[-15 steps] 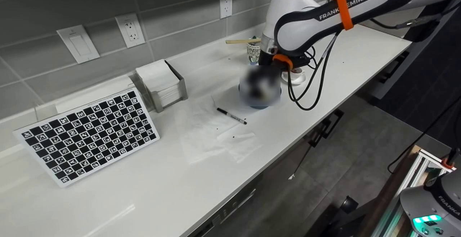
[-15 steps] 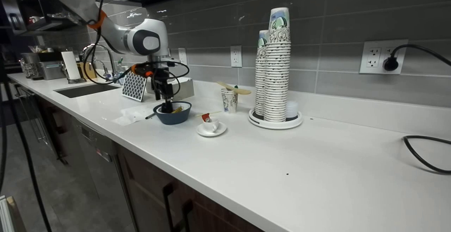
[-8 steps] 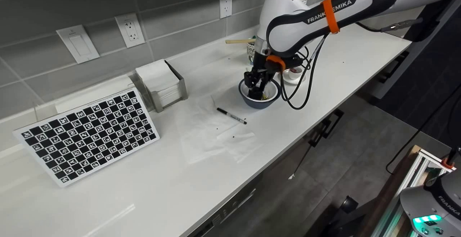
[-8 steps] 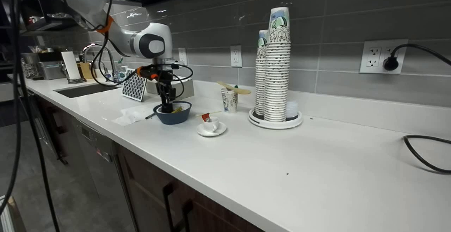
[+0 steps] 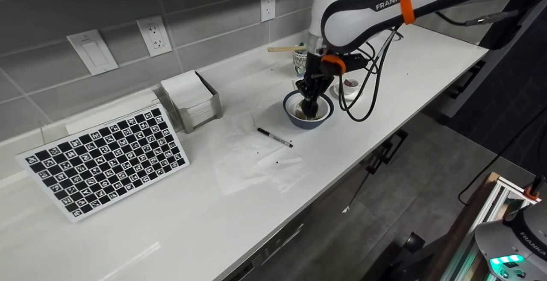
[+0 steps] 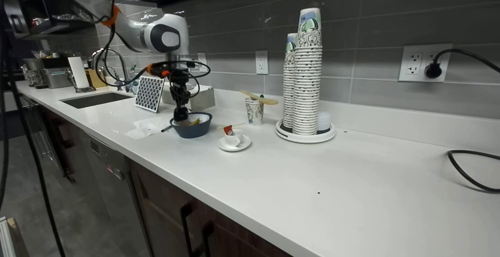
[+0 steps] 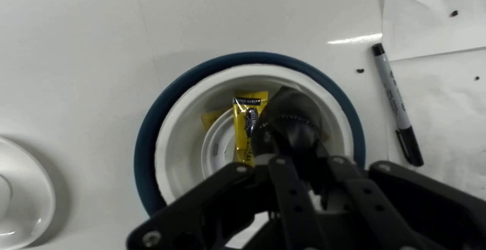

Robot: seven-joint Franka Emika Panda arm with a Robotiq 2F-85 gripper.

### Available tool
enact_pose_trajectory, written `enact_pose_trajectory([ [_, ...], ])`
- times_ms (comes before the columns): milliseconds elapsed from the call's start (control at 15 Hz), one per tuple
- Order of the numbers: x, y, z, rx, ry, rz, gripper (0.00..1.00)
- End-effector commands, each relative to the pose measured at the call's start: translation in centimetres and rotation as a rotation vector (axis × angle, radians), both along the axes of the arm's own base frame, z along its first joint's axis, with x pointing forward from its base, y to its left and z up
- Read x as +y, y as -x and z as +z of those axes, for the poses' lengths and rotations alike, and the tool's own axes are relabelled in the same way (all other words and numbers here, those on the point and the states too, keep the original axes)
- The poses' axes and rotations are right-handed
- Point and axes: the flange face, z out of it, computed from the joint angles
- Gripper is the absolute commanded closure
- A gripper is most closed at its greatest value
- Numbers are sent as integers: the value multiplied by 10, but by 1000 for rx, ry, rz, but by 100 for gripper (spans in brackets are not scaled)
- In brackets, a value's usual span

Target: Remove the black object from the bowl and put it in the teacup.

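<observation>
The bowl, dark blue outside with a white inside, stands on the counter in both exterior views. My gripper is over it with the jaws closed round the black object, a dark rounded lump with a pleated edge. In an exterior view that black object hangs at about the height of the bowl's rim, its lower end partly hidden. To the side sits the teacup, white on a white saucer, with a red wrapper sticking out of it. The wrist view cuts off the saucer at its left edge.
Inside the bowl lie a yellow packet and a white lid. A marker pen rests beside the bowl. Behind stand a patterned paper cup with a wooden stick and tall stacks of paper cups on a tray.
Half a second ago the gripper reached lower into the bowl. Its jaws have since closed on the black object, and the arm has risen, lifting it. Bowl and teacup have stayed put.
</observation>
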Motion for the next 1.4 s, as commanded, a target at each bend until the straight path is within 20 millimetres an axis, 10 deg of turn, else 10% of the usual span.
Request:
enact_pose_trajectory([
  [0, -24, 34, 58, -71, 21, -128, 97],
  [333, -91, 54, 79, -154, 33, -399, 96],
  [667, -77, 41, 79, -123, 26, -316, 85],
  [733, -84, 36, 78, -130, 18, -351, 96],
  [1333, -235, 20, 55, -118, 27, -861, 96],
])
